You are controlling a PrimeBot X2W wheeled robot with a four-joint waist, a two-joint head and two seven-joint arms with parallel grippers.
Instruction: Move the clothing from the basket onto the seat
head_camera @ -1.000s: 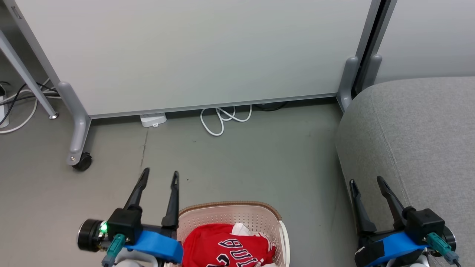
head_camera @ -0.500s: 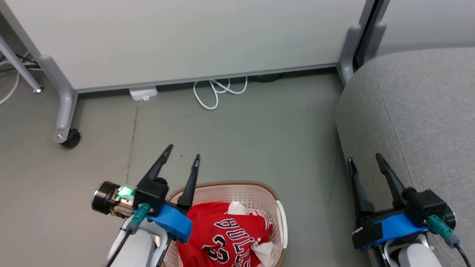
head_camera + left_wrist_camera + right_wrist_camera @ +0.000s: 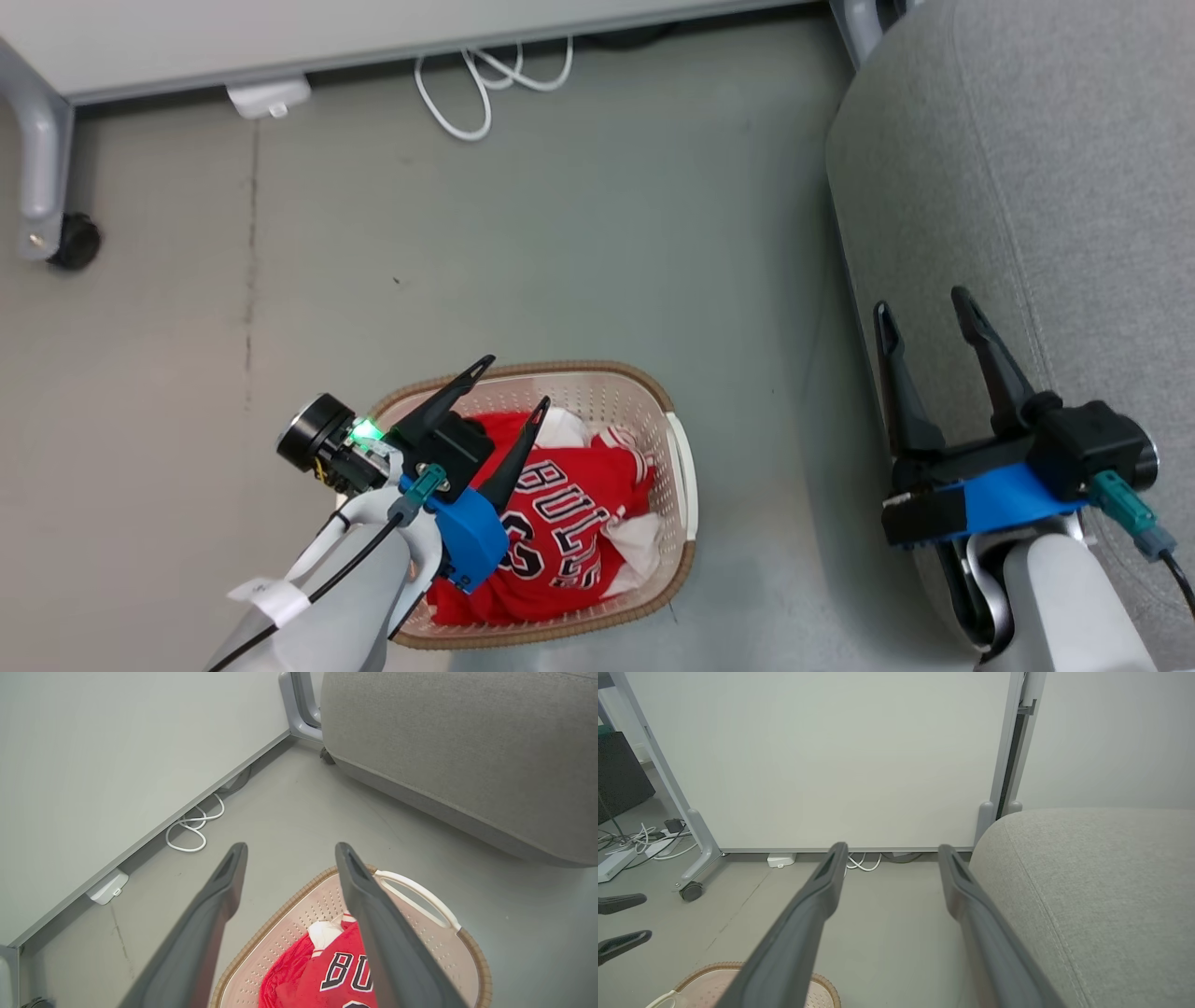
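Grey concrete floor point(image 3: 597, 233) runs back to a pale partition panel point(image 3: 831, 756) along its far edge. At the floor's far left corner in the head view, one of the panel's grey legs ends in a black caster point(image 3: 75, 241). A white adapter block point(image 3: 269, 96) and a looped white cable point(image 3: 485, 84) lie further right along that far edge.

The left gripper point(image 3: 515, 381) hangs above the basket's left end with its two dark fingers spread apart and nothing between them. In the left wrist view the left gripper point(image 3: 290, 847) points over the far rim toward the cable point(image 3: 191, 830).

The basket point(image 3: 597, 369) stands on the floor toward the near edge, well apart from the panel. The clothing point(image 3: 569, 523) is inside it: a crumpled red garment with navy-and-white lettering facing up and bits of white fabric at its far and right sides. The left wrist view shows the clothing point(image 3: 336, 970) below the perforated wall and the white handle on the basket point(image 3: 476, 956).

A strip of bare floor separates the basket from the seat point(image 3: 1027, 159), the grey upholstered cushion along the floor's right edge. The right gripper point(image 3: 920, 301) hovers over the seat's left edge, fingers apart and empty. In the right wrist view the right gripper point(image 3: 893, 847) faces the panel, with the seat point(image 3: 1101, 882) to its right.
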